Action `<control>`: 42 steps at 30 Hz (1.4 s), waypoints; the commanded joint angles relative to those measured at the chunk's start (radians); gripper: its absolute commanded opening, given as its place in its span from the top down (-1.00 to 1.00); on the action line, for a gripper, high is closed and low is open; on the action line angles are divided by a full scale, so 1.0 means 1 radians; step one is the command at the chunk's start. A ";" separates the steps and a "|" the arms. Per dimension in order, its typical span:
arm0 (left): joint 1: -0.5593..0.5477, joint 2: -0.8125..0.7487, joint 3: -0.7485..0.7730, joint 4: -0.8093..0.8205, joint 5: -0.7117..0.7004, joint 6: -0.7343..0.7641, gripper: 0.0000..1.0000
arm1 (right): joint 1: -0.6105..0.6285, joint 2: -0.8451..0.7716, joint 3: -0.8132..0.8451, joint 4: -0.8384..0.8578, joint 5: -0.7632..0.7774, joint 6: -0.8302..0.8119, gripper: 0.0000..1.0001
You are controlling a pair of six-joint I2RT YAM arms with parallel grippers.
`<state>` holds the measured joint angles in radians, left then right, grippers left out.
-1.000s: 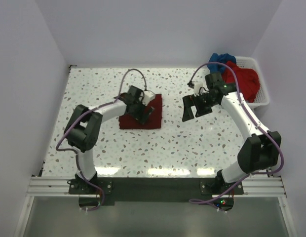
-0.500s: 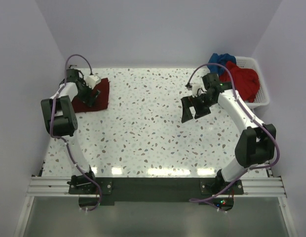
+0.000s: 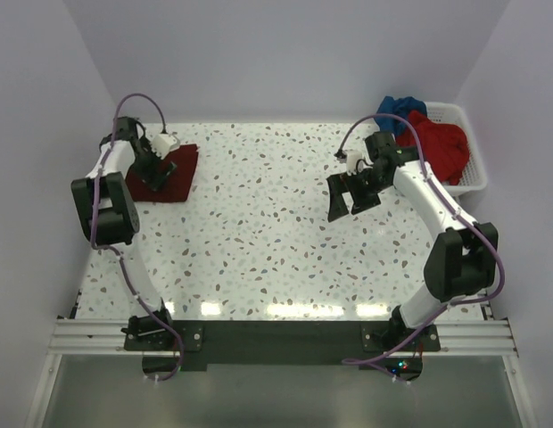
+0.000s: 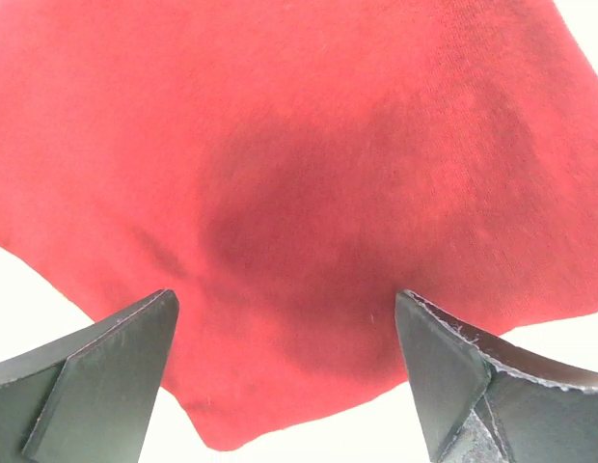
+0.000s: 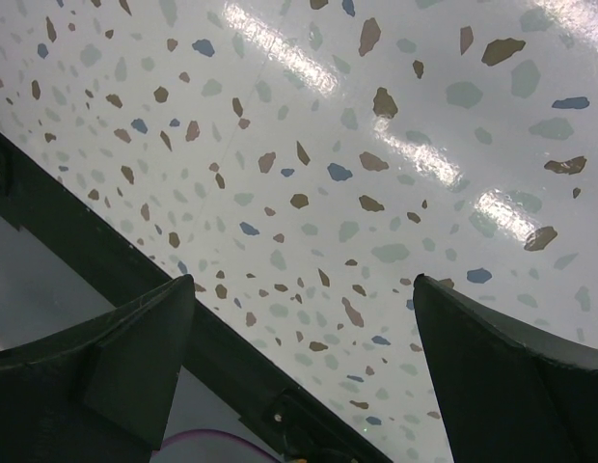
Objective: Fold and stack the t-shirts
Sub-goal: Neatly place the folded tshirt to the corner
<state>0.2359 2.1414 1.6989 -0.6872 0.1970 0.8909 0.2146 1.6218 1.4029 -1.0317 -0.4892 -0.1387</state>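
The left gripper [image 4: 285, 338] is hovering open, the maroon shirt [image 4: 280, 145] just slid aside lying below its fingers, the right gripper [image 5: 304, 328] gaping empty above bare table — freeing space for the next fold

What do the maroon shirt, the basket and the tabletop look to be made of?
Maroon shirt: soft knit cloth, matte, with a fine fuzzy weave up close. Basket: probably white plastic, with thin slatted walls. Tabletop: hard, glossy white surface with coloured flecks, terrazzo-like, perhaps only a laminate; lamps reflect in it.
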 commanded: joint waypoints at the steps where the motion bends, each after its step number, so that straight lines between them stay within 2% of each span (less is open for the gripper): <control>1: 0.019 -0.128 0.062 -0.129 0.076 -0.076 -1.00 | -0.003 -0.057 0.021 -0.002 -0.019 -0.007 -0.97; 6: 0.019 -0.241 -0.076 -0.117 0.084 -0.196 -1.00 | -0.003 -0.076 0.013 0.005 -0.025 -0.004 -0.97; 10: 0.019 -0.336 -0.290 -0.068 0.101 -0.274 -1.00 | -0.004 -0.086 0.008 0.010 -0.028 -0.002 -0.97; 16: 0.019 -0.396 -0.470 0.047 0.091 -0.389 -1.00 | -0.003 -0.092 0.008 0.019 -0.045 0.010 -0.97; 19: 0.017 -0.368 -0.507 0.103 0.062 -0.415 -1.00 | -0.003 -0.092 0.004 0.022 -0.048 0.011 -0.97; 29: 0.014 -0.186 -0.467 0.256 -0.008 -0.497 -1.00 | -0.004 -0.063 0.014 0.016 -0.042 0.010 -0.97; 36: -0.001 -0.081 -0.346 0.278 -0.011 -0.530 -1.00 | -0.006 -0.023 0.031 0.012 -0.040 0.005 -0.97; 42: -0.017 -0.017 -0.269 0.281 0.018 -0.621 -1.00 | -0.004 0.004 0.048 0.005 -0.042 0.002 -0.97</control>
<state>0.2344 2.0445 1.4109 -0.4297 0.2092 0.3317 0.2146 1.6230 1.4082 -1.0248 -0.5163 -0.1349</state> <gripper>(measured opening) 0.997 0.986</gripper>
